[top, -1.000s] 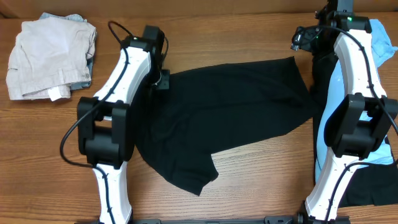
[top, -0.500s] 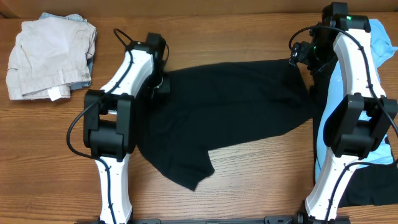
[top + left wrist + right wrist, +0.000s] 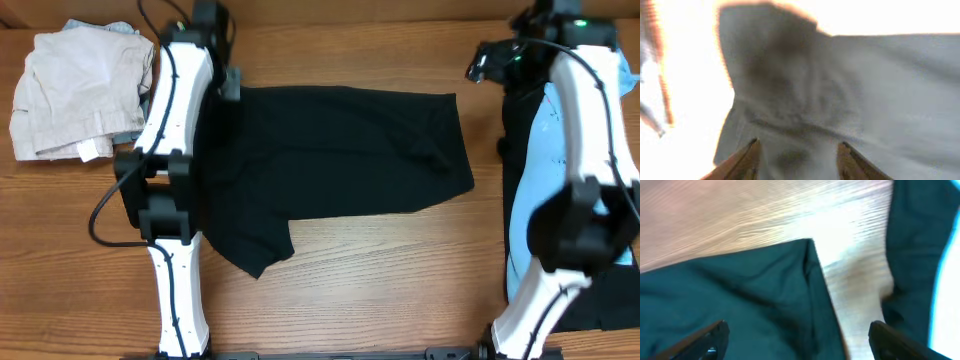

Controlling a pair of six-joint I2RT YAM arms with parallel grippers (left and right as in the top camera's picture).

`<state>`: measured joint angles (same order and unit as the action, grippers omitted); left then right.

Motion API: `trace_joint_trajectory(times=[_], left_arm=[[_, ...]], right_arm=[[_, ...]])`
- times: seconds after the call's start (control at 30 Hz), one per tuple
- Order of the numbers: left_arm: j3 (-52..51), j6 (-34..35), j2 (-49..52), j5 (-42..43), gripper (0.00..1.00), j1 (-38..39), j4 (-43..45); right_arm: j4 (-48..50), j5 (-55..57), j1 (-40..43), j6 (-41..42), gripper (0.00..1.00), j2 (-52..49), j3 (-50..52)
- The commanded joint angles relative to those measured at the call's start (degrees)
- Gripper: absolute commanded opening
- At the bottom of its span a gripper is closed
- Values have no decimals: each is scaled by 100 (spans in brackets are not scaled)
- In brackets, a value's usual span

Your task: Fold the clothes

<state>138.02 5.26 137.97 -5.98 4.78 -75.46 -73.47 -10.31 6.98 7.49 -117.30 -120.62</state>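
The large black garment (image 3: 340, 150) lies spread flat across the middle of the table, with a flap trailing toward the near edge. My left gripper (image 3: 228, 83) hovers over its far left corner. In the left wrist view that gripper (image 3: 799, 156) is open, with the washed-out fabric (image 3: 850, 85) below it and nothing between the fingers. My right gripper (image 3: 479, 66) hangs just beyond the garment's far right corner. In its own view it (image 3: 800, 337) stands wide open above that corner (image 3: 740, 290) and bare wood.
A beige pile of folded clothes (image 3: 80, 95) sits at the far left. A light blue shirt (image 3: 545, 170) and another black piece (image 3: 518, 120) lie under the right arm along the right edge. Bare wood shows along the near edge.
The black garment has slid left and toward the far edge and now lies flatter. My left gripper opened, let go of its edge and moved farther back. The right arm lifted slightly.
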Motion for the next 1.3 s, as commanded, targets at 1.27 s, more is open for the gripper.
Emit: trace_joint_trajectory(times=[1.27], left_arm=[[-6367,5668,-4341,-31,59,2723,-466]], right_arm=[[142,-291,-22,328,100,4452,5200]])
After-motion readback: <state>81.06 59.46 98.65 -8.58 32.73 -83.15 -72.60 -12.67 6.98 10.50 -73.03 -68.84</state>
